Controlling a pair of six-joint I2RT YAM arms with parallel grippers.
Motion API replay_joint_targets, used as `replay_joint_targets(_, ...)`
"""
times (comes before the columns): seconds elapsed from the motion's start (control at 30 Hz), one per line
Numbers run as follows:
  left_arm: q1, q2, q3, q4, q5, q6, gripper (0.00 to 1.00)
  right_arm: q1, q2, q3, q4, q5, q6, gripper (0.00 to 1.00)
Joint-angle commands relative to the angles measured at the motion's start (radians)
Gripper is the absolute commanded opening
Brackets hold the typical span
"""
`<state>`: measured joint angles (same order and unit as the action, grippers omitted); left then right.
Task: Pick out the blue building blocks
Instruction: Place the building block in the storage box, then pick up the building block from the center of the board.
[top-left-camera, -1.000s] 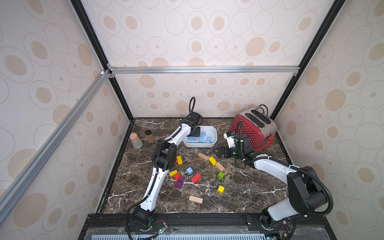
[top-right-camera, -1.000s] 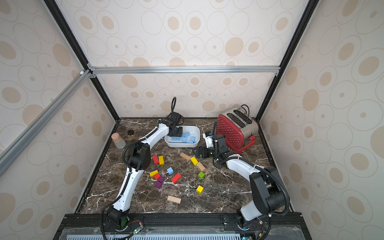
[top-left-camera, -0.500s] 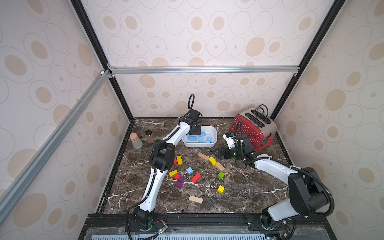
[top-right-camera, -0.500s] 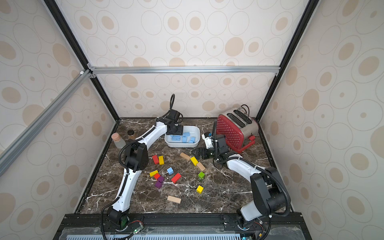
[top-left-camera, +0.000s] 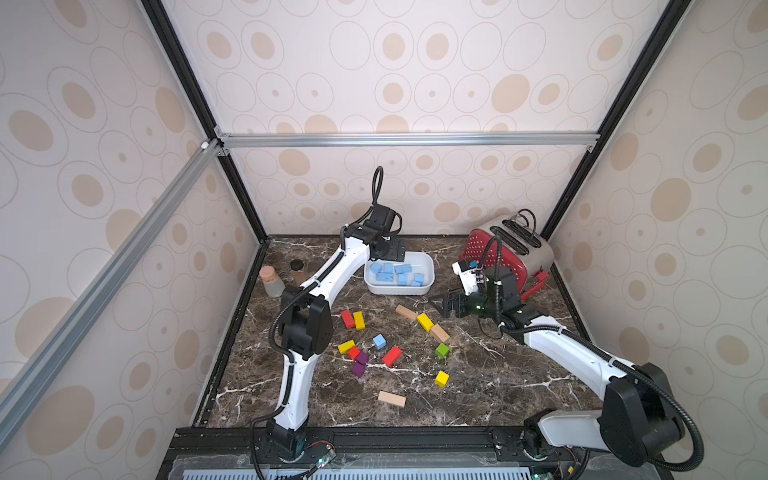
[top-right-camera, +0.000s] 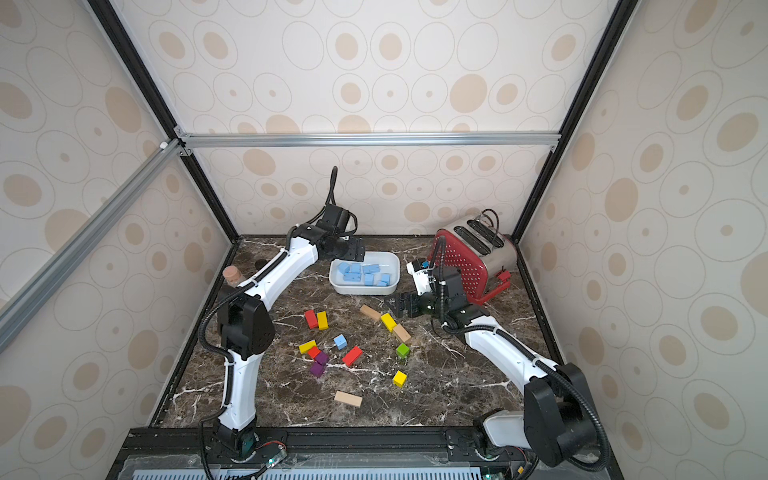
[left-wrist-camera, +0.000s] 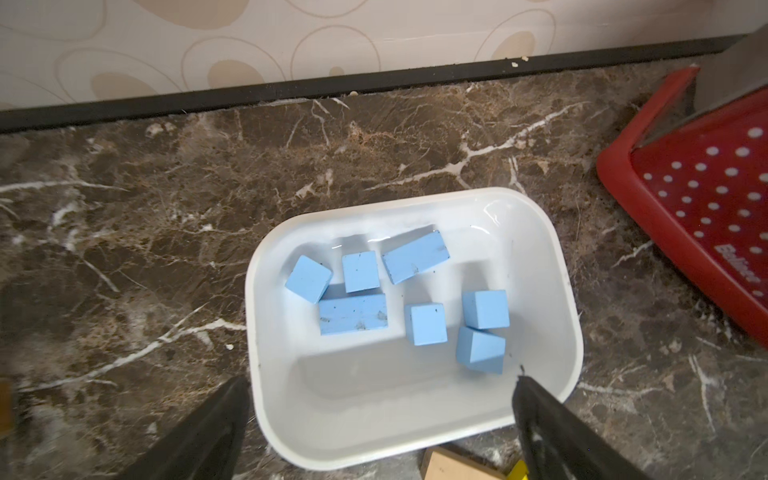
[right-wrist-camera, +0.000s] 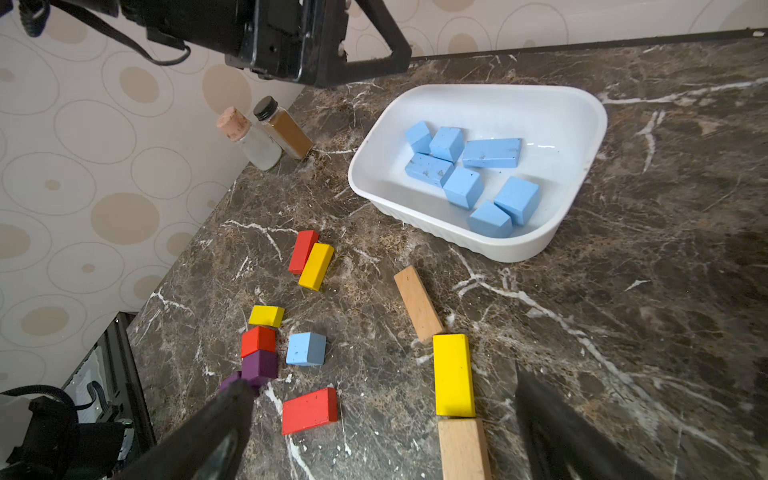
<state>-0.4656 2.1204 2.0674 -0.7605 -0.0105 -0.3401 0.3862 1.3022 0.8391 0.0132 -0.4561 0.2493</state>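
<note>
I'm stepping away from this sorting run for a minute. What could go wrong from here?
1. The one blue cube outside the white tray lies close to a red cube and a purple cube; jaws closing on it might shove or catch those.
2. The left gripper is open over the tray, well above its rim; coming back down carelessly could bump the tray.

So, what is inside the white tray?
Seven blue blocks lie in the white tray: five cubes and two longer bars. Nothing else shows there. Whatever lies beneath the blocks is covered.
</note>
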Motion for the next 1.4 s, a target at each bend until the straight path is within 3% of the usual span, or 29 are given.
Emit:
replay_joint_targets(0.0,-0.023,-0.103,-0.058,-0.052,-0.024,0.057,0.99,0.012,-0.046,-0.023,-0.037,-0.017,-0.028,1.00)
replay_joint_targets(0.47,-0.081,-0.472,-0.466,-0.063,-0.092,0.004,0.99,0.112,-0.156,-0.057,-0.114,-0.005,-0.060,1.00)
replay_joint_targets(0.8,-0.098,-0.716,-0.753,-0.059,-0.074,-0.044,0.99,0.213,-0.159,-0.087,-0.126,0.015,-0.039,1.00)
replay_joint_targets(1.17,-0.113,-0.901,-0.983,-0.052,-0.086,-0.161,0.99,0.299,-0.107,-0.065,-0.148,0.051,-0.023,1.00)
replay_joint_targets(1.37,-0.114,-0.971,-1.070,-0.040,-0.094,-0.285,0.99,0.322,-0.101,-0.058,-0.170,0.085,-0.011,1.00)
